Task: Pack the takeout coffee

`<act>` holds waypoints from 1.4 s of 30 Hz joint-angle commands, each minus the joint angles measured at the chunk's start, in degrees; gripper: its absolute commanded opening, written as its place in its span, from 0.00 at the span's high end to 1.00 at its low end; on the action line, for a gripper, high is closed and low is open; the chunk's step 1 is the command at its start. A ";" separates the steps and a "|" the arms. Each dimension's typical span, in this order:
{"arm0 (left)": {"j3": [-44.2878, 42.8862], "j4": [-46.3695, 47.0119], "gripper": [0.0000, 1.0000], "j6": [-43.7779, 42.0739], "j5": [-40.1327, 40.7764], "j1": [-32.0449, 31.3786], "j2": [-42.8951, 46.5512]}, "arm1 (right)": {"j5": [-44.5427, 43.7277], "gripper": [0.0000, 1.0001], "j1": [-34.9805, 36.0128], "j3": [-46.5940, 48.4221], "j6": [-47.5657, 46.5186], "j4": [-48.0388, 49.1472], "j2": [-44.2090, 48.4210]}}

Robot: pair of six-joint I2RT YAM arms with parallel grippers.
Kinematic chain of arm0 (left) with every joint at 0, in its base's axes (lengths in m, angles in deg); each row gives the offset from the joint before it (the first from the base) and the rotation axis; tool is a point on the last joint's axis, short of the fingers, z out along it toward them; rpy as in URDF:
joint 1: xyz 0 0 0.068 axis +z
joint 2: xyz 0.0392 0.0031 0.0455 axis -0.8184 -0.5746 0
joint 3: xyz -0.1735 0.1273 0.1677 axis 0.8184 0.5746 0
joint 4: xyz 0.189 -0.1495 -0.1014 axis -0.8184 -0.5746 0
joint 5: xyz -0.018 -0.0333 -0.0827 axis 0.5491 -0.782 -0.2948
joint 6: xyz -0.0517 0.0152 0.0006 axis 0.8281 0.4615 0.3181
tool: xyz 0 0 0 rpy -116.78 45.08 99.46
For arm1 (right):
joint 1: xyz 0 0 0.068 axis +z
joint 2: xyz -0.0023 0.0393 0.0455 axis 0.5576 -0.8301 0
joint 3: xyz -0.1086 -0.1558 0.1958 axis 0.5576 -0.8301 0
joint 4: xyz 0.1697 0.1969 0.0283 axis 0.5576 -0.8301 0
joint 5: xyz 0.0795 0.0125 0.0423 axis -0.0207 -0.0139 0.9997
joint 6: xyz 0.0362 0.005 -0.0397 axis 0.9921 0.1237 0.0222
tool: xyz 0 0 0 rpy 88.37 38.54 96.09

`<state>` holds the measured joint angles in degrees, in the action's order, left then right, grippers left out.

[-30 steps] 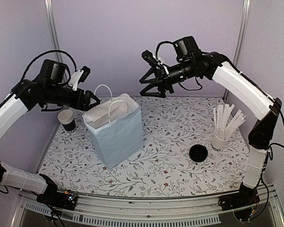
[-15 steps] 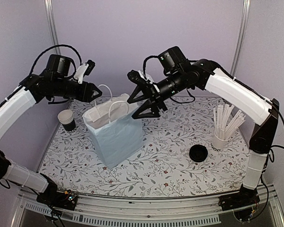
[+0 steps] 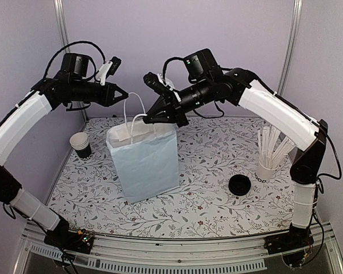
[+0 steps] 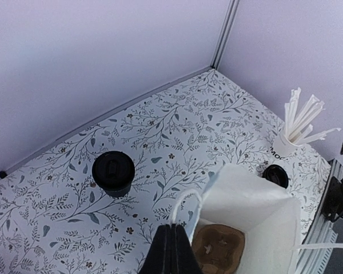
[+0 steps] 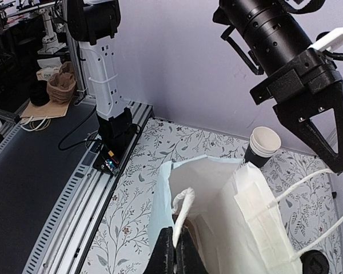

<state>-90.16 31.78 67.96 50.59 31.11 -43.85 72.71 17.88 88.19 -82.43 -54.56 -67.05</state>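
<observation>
Left gripper [image 3: 124, 95] at 11 o'clock of the paper bag [image 3: 148, 165] and right gripper [image 3: 147, 119] at 12 each clamp a handle [image 4: 179, 200]

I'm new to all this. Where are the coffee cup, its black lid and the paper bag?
coffee cup [image 3: 82, 149]: top view, black side wall.
lid [image 3: 239, 185]: top view, middle of its top.
paper bag [image 3: 150, 165]: top view, pale-blue front face.

Top external: high, overlooking whole table [image 3: 211, 205]. Wrist views: close above paper bag [image 4: 246, 194], looking inside; all views share it.
</observation>
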 commanded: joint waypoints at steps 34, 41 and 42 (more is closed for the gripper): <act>-7.01 5.72 1.00 5.99 -6.53 0.53 4.10 | -2.42 1.00 0.48 10.92 1.59 1.42 2.43; -3.25 6.44 1.00 5.36 -4.98 0.54 5.31 | -2.21 1.00 0.44 9.17 1.71 1.83 2.18; -2.96 6.46 1.00 5.30 -4.92 0.56 5.33 | -2.30 1.00 0.44 8.86 1.65 1.85 2.24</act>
<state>-94.38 36.26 73.60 44.66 31.14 -40.20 70.64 17.94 98.42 -80.57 -53.66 -66.81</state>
